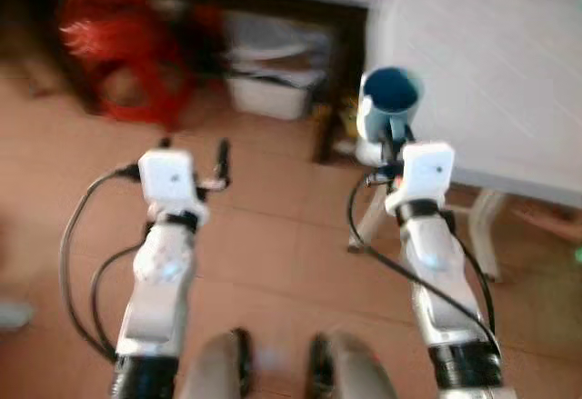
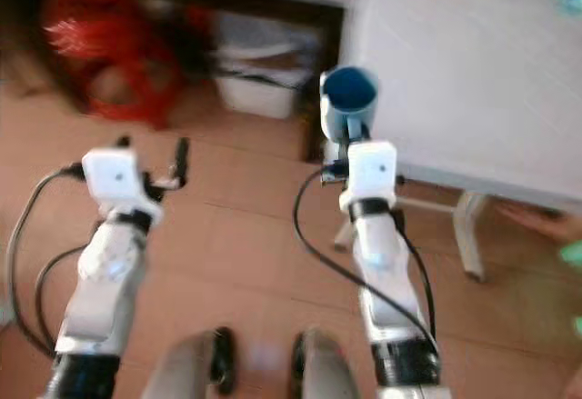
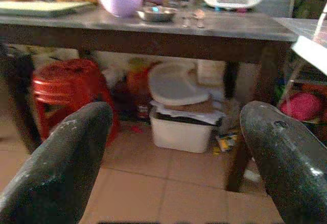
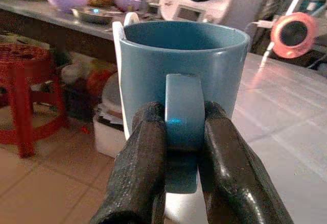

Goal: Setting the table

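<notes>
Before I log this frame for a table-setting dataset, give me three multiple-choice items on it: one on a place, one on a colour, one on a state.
1. Where is the red stool?
A. under the dark counter
B. on the white table
C. beside the robot's feet

2. What colour is the mug?
A. purple
B. blue
C. red

3. How is the mug held?
A. by its rim
B. resting loose on the floor
C. by its handle, upright

Key: 1 A, the stool stands beneath the dark counter. 2 B, its outside and inside are blue. 3 C, the right gripper pinches the handle between both fingers at the white table edge; the left gripper is open.
</notes>
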`<state>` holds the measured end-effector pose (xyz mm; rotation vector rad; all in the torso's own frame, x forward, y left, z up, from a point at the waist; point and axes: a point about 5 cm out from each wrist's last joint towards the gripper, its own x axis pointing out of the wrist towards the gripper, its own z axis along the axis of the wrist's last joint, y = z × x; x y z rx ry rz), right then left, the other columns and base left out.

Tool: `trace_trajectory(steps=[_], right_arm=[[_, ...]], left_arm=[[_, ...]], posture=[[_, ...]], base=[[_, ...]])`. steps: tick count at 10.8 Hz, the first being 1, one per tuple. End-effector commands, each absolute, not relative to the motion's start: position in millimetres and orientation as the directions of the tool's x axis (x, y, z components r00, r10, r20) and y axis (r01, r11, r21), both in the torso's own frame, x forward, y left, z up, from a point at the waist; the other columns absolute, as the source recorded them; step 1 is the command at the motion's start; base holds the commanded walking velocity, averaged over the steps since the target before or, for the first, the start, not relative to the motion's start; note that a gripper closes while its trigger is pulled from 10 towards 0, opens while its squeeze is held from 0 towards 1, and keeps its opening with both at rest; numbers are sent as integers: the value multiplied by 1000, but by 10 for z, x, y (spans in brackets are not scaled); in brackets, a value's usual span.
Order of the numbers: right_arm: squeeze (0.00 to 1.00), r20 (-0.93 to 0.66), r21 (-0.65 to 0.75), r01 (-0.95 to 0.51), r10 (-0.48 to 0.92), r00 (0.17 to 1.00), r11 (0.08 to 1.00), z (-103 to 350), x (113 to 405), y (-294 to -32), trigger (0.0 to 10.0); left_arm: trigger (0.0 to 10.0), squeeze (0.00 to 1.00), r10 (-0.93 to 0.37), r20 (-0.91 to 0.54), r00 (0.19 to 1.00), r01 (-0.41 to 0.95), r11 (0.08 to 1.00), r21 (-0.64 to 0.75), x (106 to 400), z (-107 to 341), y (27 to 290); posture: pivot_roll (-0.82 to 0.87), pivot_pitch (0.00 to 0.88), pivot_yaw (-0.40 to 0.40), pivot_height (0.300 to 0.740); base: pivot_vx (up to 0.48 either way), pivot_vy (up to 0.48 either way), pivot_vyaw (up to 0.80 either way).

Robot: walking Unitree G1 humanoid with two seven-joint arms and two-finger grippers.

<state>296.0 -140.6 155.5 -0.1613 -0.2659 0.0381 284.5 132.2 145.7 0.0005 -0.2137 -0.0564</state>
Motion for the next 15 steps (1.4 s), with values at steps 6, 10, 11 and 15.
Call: trace_trajectory(steps=[6,10,11,15], right_arm=[[0,246,-83,-41,60,967,996,1526,3017,-1468,10000],[0,256,-90,-76,97,962,993,1502,2983,-1364,10000],[0,261,-100,-90,113,959,991,1504,2976,-1341,10000],[0,281,-110,-81,109,953,991,1563,3014,-1373,10000]], left_arm=[[10000,0,-72,217,974,68,997,29,2844,1427,1249],[10000,0,-94,211,973,88,995,36,2807,1395,1230],[10000,0,-93,212,973,87,996,37,2809,1396,1233],[10000,0,-100,214,972,94,995,35,2785,1384,1230]], posture=[[-27,199,-11,740],[-24,200,-7,740],[-24,201,-7,740],[-29,203,-8,740]], base=[[472,0,0],[480,0,0],[480,0,0],[480,0,320]])
